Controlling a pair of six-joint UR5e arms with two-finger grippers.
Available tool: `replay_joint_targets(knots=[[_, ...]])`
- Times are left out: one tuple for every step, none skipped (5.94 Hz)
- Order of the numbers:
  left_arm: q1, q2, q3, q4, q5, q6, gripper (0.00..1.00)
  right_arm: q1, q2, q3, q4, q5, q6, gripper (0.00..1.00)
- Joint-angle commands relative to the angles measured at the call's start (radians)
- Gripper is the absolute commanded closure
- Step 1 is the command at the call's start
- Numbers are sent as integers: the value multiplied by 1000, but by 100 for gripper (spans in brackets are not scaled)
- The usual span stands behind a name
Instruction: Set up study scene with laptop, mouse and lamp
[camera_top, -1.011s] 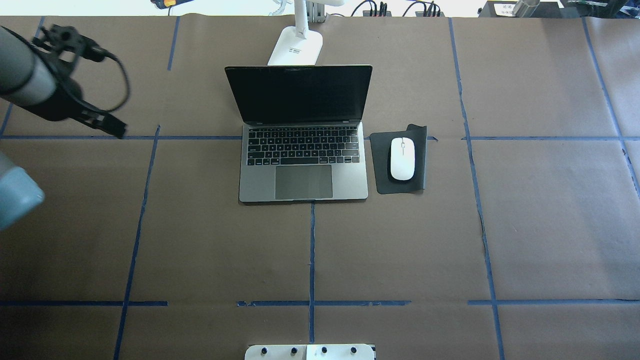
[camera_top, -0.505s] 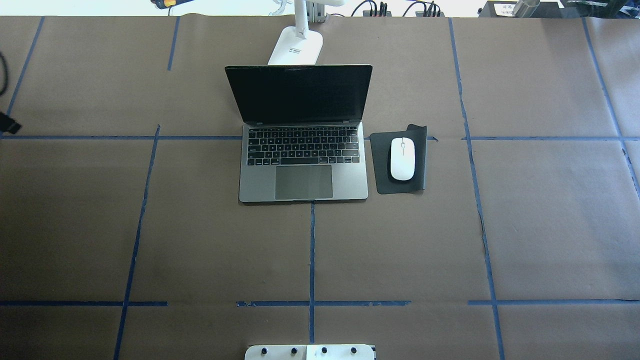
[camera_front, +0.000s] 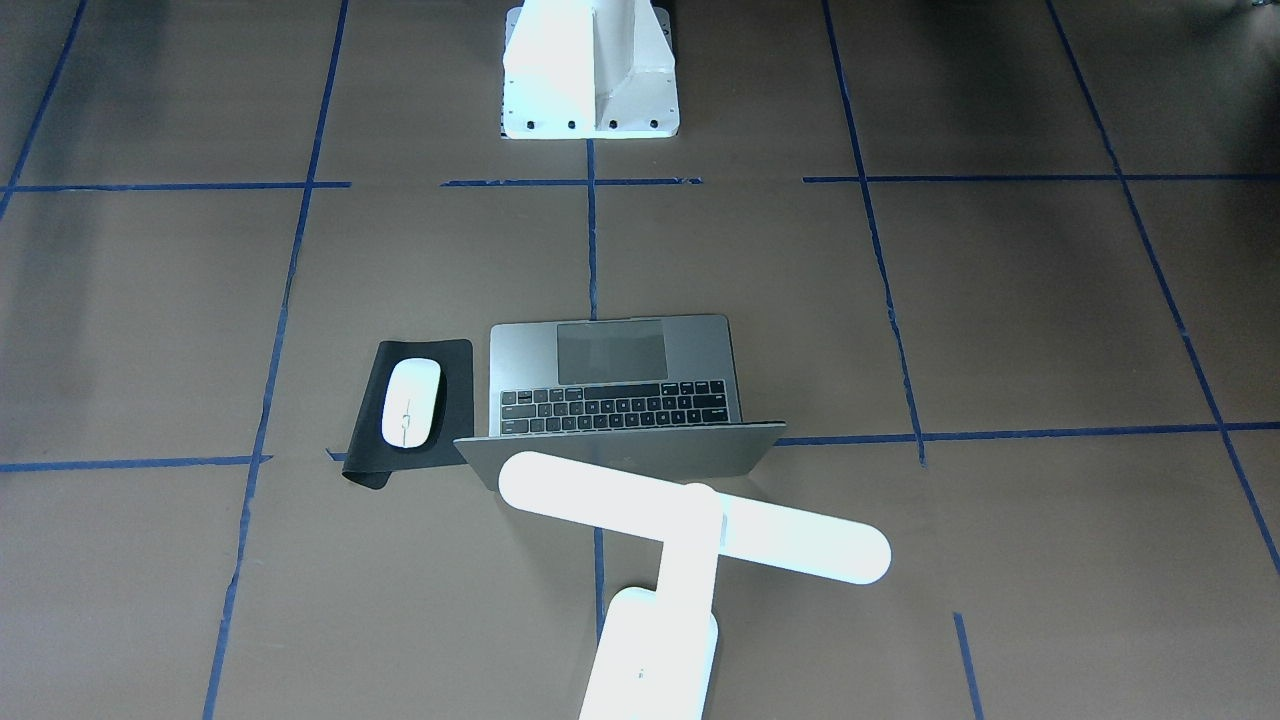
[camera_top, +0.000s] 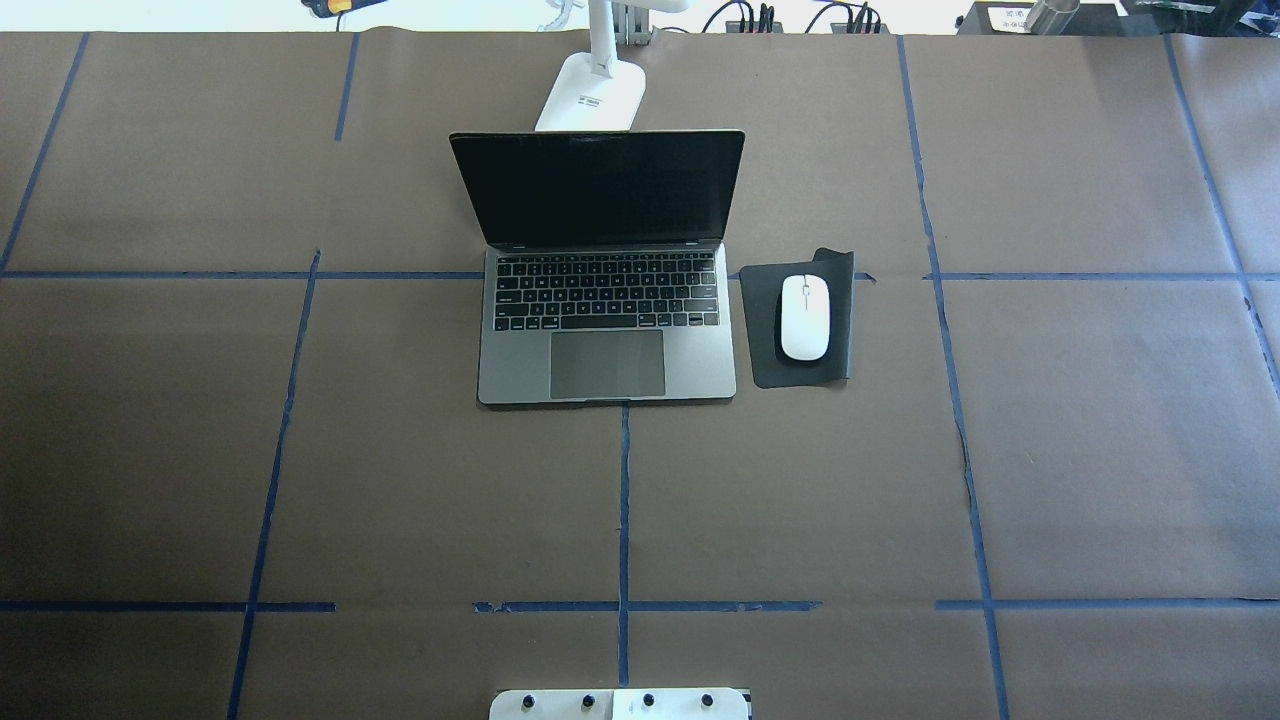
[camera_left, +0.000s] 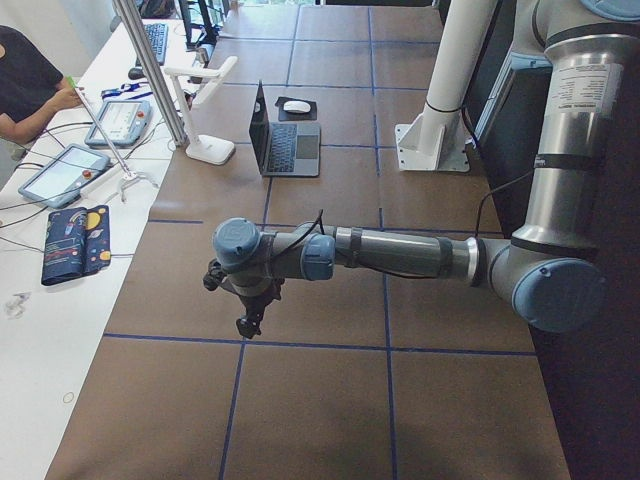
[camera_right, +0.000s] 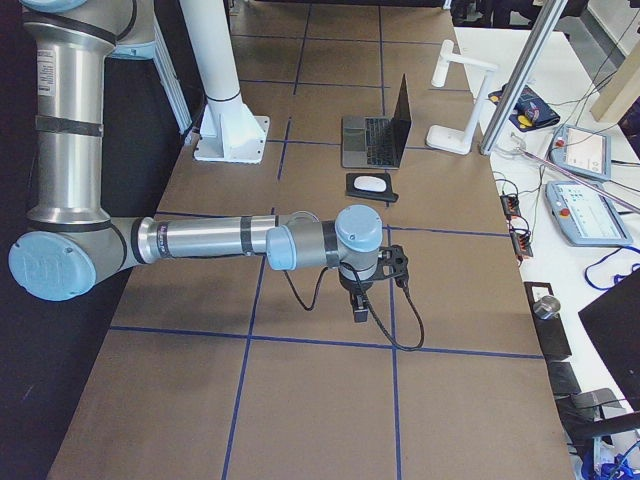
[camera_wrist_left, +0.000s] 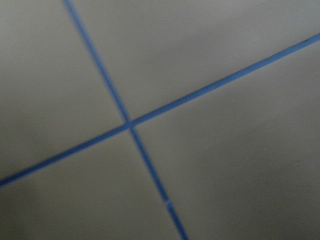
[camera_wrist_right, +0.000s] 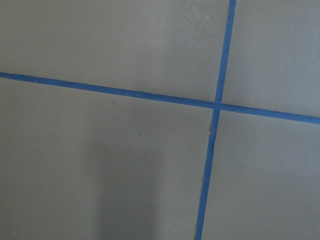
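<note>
The space-grey laptop (camera_top: 607, 330) stands open at the table's middle, screen dark, and shows in the front view (camera_front: 620, 390). The white mouse (camera_top: 805, 317) lies on a black mat (camera_top: 760, 335) to its right. The white lamp (camera_top: 592, 93) stands behind the laptop lid; its bar (camera_front: 690, 515) hangs over the lid. My left gripper (camera_left: 247, 318) hangs over bare table far off to the left. My right gripper (camera_right: 360, 312) hangs far off to the right. Both show only in the side views, so I cannot tell whether they are open or shut.
The white robot pedestal (camera_front: 590, 80) is bolted at the table's near edge. Blue tape lines grid the brown table cover (camera_top: 400, 480). Operator tablets and cables (camera_left: 60, 175) lie on the white bench beyond the lamp. Both wrist views show only tape crossings.
My left arm has pulled out of the overhead view to the left. The laptop, mouse and lamp have not moved.
</note>
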Motion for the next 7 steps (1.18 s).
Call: replay_joint_targets(knots=[[-37, 5, 12, 77, -5, -53, 0, 0, 1, -3, -3, -1, 0, 0], [-38, 5, -49, 79, -5, -149, 0, 0, 0, -3, -6, 6, 0, 0], [-38, 41, -115, 118, -5, -165, 0, 0, -20, 2, -4, 14, 0, 0], [-35, 97, -187, 140, -7, -171, 0, -3, -25, 6, -4, 9, 0, 0], [-37, 102, -204, 160, -8, -171, 0, -18, -35, 6, -6, -4, 0, 0], [-35, 102, -261, 224, -13, -171, 0, -34, -51, 2, -6, -12, -1, 0], [-37, 106, -261, 229, -9, -170, 0, -34, -60, 14, -7, -27, -3, 0]])
